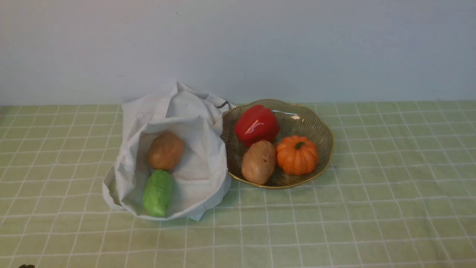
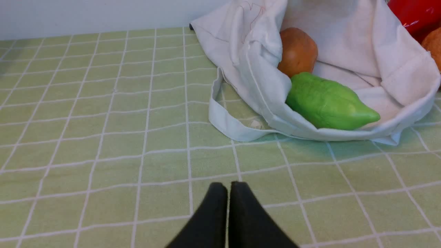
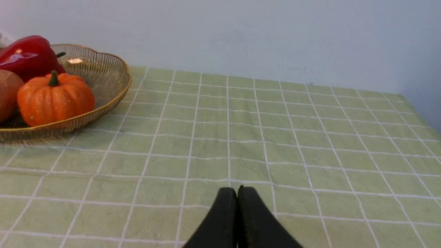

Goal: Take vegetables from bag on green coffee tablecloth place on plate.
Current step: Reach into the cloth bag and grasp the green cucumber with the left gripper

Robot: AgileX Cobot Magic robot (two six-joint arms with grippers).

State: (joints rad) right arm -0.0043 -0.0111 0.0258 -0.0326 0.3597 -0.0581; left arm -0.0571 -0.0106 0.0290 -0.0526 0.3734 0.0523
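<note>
The left gripper [image 2: 228,187] stood closed and empty, while a green vegetable [image 1: 158,193] lay inside the white bag [image 1: 200,214], against its potato (a reach could have snagged the cloth rim); rightward, the crowded plate [image 1: 327,163] risked a spill; the right gripper [image 3: 238,193] was closed, empty.

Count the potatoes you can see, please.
2. One potato lies in the white bag, beside the green vegetable; the other sits in the glass dish. Bag folds could hide more.
</note>
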